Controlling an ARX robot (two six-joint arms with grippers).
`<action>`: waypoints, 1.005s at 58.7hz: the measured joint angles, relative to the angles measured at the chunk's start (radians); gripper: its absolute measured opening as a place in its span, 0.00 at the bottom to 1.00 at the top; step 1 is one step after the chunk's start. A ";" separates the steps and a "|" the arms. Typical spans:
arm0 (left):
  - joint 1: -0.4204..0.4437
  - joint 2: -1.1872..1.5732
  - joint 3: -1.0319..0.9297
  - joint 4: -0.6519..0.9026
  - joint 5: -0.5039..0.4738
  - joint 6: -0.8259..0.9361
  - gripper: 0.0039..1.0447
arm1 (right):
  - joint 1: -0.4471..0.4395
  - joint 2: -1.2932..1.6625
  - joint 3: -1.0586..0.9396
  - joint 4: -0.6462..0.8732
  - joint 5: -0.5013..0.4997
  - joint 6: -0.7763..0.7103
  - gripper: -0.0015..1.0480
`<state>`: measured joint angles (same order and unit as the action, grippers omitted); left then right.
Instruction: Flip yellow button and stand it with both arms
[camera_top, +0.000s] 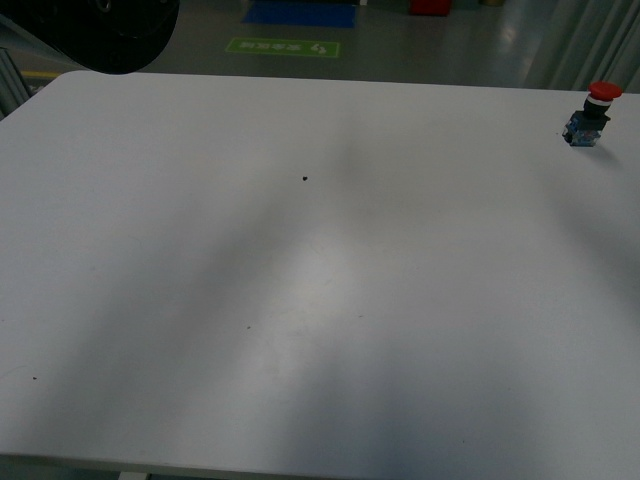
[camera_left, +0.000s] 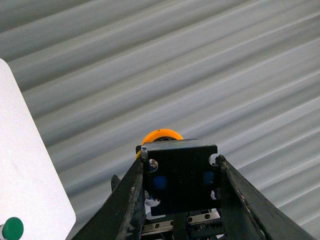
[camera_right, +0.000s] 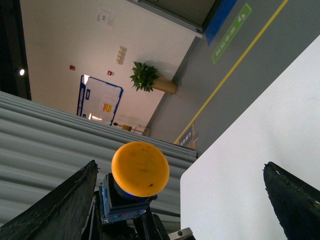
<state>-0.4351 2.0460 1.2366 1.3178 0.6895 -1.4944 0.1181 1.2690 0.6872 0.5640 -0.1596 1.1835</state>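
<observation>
In the left wrist view, my left gripper (camera_left: 180, 165) is shut on the yellow button (camera_left: 180, 182). Its fingers clamp the black-blue contact block on both sides, and the orange-yellow cap (camera_left: 161, 136) peeks out beyond it. In the right wrist view the same button (camera_right: 140, 168) is held in the air with its round cap facing the camera. It sits inside the wide-open jaws of my right gripper (camera_right: 180, 165), close to one finger (camera_right: 65, 200) and far from the other. Neither gripper nor the yellow button shows in the front view.
A like switch with a red cap (camera_top: 595, 112) stands at the far right of the white table (camera_top: 300, 300). A black rounded arm part (camera_top: 110, 30) fills the far left corner. The table also shows in the right wrist view (camera_right: 260, 150), with a grey ribbed wall beside it.
</observation>
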 joint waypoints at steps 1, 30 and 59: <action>0.000 0.000 0.000 0.000 0.000 0.000 0.32 | 0.003 0.002 0.005 -0.001 -0.002 0.002 0.93; 0.000 0.000 0.000 0.000 0.000 0.000 0.32 | 0.135 0.071 0.105 -0.042 -0.022 0.011 0.93; 0.000 0.000 0.000 0.000 0.000 0.000 0.32 | 0.122 0.138 0.178 -0.042 -0.055 0.010 0.93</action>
<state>-0.4351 2.0460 1.2369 1.3178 0.6891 -1.4944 0.2398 1.4075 0.8654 0.5217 -0.2146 1.1938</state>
